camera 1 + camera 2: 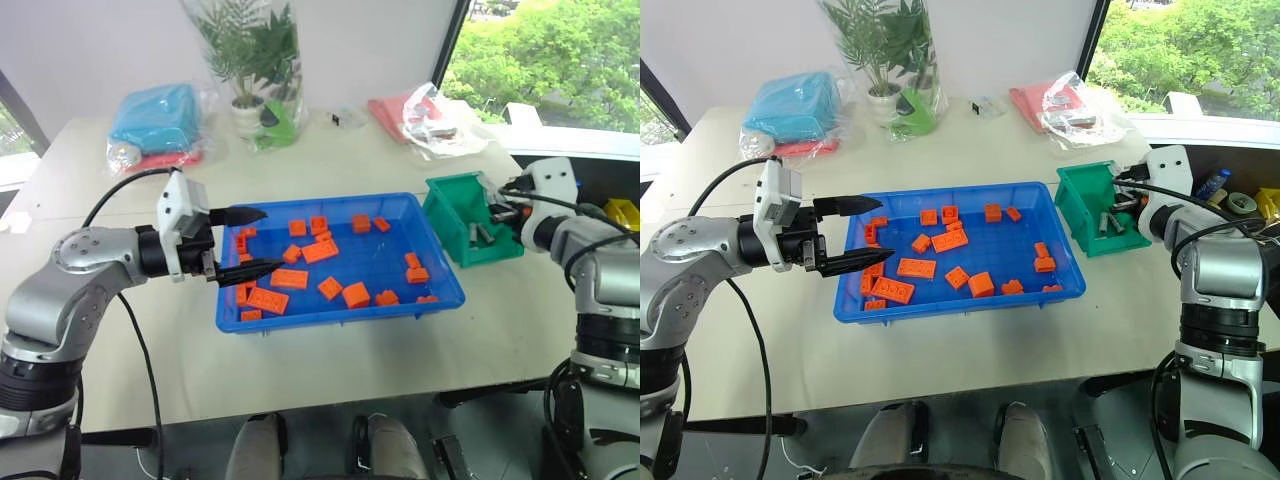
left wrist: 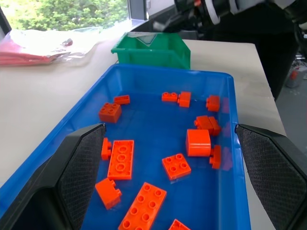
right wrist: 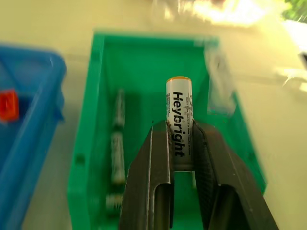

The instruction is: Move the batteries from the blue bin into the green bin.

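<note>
Right tool (image 3: 181, 143) clamped on a battery (image 3: 179, 117) over the green bin (image 1: 447, 207); left tool (image 1: 255, 242) wide open, empty, at the blue bin's (image 1: 330, 315) nine o'clock.

One blue bin (image 1: 962, 300) sits mid-frame, holding about eighteen orange blocks (image 1: 949, 240). One green bin (image 1: 1088, 212) stands right of centre with at least three batteries (image 1: 1110, 223) over or in it. Two bagged bundles (image 1: 795, 108) and one potted plant (image 1: 885, 50) lie along the top.
</note>
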